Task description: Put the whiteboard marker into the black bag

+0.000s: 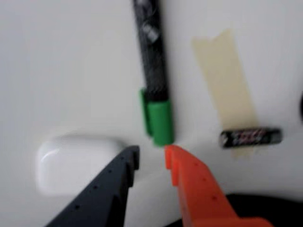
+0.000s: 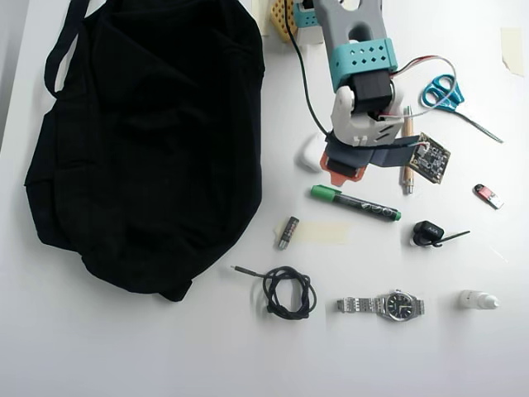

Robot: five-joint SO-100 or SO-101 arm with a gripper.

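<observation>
Marker (image 2: pixel 355 203): green cap, black printed barrel, green end.

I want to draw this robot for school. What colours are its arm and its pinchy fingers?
The gripper has two pointed fingers: one dark grey-black, one bright orange, both dotted with small holes. In the overhead view, the arm is grey at the top, then a light blue band with round holes, a black block, and a white part. Thin coloured wires loop beside it to a small bare circuit board.
</observation>
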